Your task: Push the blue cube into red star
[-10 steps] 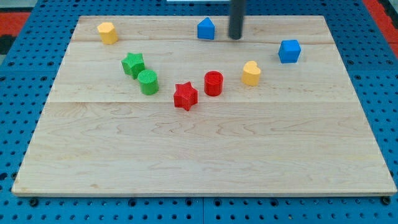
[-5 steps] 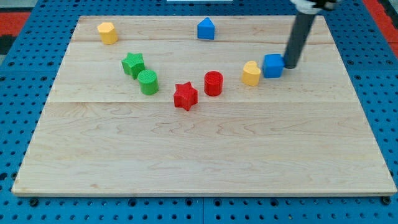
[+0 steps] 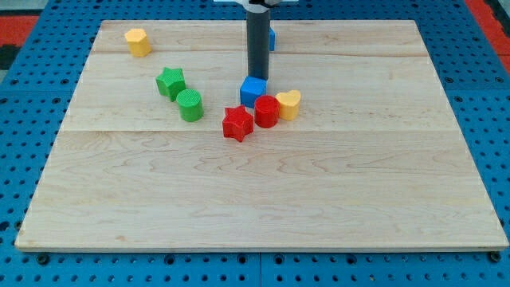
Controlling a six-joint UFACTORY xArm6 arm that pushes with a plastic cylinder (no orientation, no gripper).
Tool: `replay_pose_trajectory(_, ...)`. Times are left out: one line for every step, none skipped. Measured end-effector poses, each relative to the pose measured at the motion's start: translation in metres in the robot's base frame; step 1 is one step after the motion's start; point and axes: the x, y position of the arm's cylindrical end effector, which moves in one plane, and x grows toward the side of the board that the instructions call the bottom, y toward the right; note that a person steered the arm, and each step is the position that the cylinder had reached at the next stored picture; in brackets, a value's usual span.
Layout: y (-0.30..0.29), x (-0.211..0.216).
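The blue cube (image 3: 253, 91) sits near the board's middle, just above and to the right of the red star (image 3: 237, 123). My tip (image 3: 257, 77) stands at the cube's top edge, touching it. The red cylinder (image 3: 266, 112) lies right of the star, below the cube and against it. The yellow heart (image 3: 288, 104) rests against the cylinder's right side. A narrow gap shows between the cube and the star.
A green star (image 3: 170, 81) and a green cylinder (image 3: 190, 105) sit left of the red star. A yellow block (image 3: 138, 41) is at the top left. A second blue block (image 3: 270, 37) is mostly hidden behind my rod. The wooden board (image 3: 263, 191) lies on a blue pegboard.
My tip swept from the right side to the middle. The blue cube slid left with it, pushing the yellow heart and red cylinder left. The cube now sits next to the red star.
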Motion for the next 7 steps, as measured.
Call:
replay_pose_trajectory(0.0, 0.008)
replay_pose_trajectory(-0.007, 0.008)
replay_pose_trajectory(-0.02, 0.011)
replay_pose_trajectory(-0.034, 0.04)
replay_pose_trajectory(-0.034, 0.07)
replay_pose_trajectory(-0.002, 0.089)
replay_pose_trajectory(0.046, 0.089)
